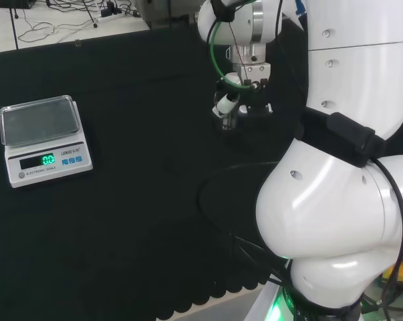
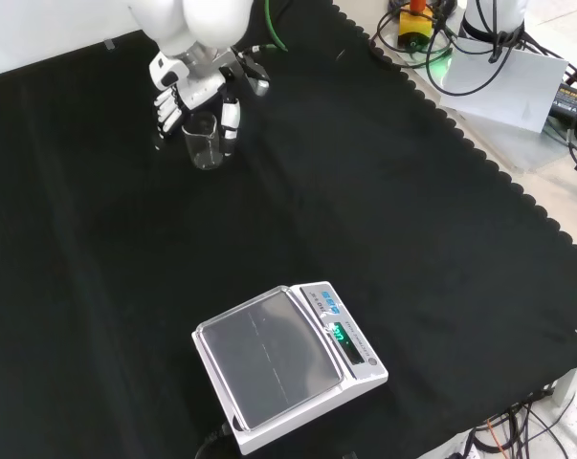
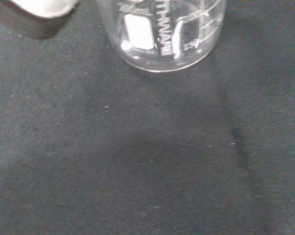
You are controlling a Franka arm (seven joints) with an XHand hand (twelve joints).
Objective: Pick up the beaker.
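A: Head view first. Where is the vessel?

B: Upper centre of the frame. The beaker (image 1: 228, 122) stands upright on the black cloth (image 1: 141, 200), just under the hand (image 1: 232, 99). The glass is clear and hard to make out here; contents cannot be read from this view. The arm's white links (image 1: 348, 200) take up the right side. The scale (image 1: 43, 139) sits at the left edge, its pan bare, green digits lit.

A: Front view?

B: Beaker (image 2: 203, 140) in the upper left, upright on the cloth (image 2: 365, 210). It looks empty: the dark cloth shows through the wall and no liquid line is visible. The hand (image 2: 188, 91) comes down from the top edge. Its fingers (image 2: 165, 113) hang at the beaker's left side, the thumb (image 2: 231, 120) at its right, so the glass stands between them. Whether either touches the wall I cannot tell. The digits look relaxed rather than curled round it, and the base rests on the cloth. Scale (image 2: 286, 368) at lower centre, well apart from the beaker, nothing on its pan.

A: Wrist view?

B: The beaker (image 3: 164, 34) is close and large; its round base sits flat on the cloth (image 3: 147, 161). White graduation marks and a white label patch show on the wall. Nothing is inside. A blurred white part of the hand (image 3: 42, 6) shows beside it, apart from the glass.
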